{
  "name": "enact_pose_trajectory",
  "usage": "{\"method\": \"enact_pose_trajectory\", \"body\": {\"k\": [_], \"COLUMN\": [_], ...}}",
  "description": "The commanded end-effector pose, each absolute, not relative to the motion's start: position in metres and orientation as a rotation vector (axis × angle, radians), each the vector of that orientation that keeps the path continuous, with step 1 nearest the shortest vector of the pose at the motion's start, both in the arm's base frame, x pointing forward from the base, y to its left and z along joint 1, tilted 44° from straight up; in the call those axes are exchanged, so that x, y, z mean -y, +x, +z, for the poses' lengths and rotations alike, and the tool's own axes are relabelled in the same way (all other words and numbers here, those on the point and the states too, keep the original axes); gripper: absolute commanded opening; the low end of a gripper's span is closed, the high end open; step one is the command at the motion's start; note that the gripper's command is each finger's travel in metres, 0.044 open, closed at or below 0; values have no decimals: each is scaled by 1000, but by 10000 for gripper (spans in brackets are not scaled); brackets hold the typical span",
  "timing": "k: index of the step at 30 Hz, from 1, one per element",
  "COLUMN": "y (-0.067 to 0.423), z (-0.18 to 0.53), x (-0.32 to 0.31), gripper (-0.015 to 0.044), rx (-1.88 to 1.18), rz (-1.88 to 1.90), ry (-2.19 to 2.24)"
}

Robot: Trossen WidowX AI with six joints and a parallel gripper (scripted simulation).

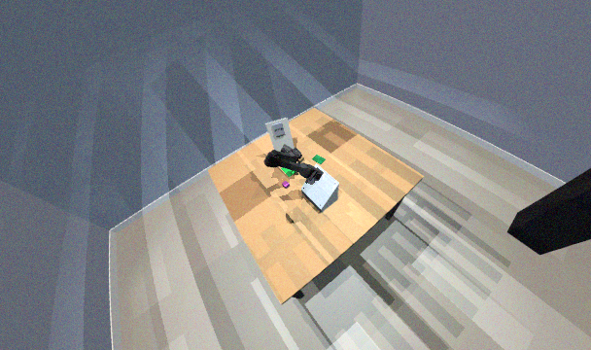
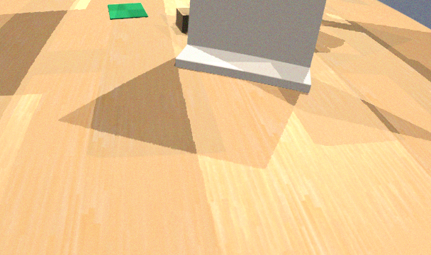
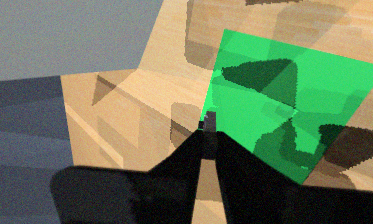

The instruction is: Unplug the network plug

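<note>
In the wrist view my gripper is shut on the small grey plug, whose tip shows between the black fingertips. It hangs above the near left corner of the green marked square. In the top view my black arm bends low over the table, with a green patch showing under it. The upright panel stands behind the arm; the plug is too small to make out there. The exterior view shows the panel's grey back and its base plate, not my gripper.
A second green patch lies on the wooden table. A small purple block lies left of the arm's pale wedge-shaped base. A small dark box sits beside the panel.
</note>
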State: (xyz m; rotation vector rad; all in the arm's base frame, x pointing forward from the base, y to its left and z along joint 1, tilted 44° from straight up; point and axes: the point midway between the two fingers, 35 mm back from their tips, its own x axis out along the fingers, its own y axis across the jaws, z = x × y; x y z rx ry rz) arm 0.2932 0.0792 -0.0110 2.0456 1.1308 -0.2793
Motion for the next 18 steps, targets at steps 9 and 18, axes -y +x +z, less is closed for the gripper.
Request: {"method": "enact_pose_trajectory", "body": {"k": [9, 18], "y": [293, 294], "z": [-19, -24], "x": [-87, -92], "gripper": [0, 0], "rx": [-1147, -1147], "rz": [-277, -278], "ry": [2038, 2037]}}
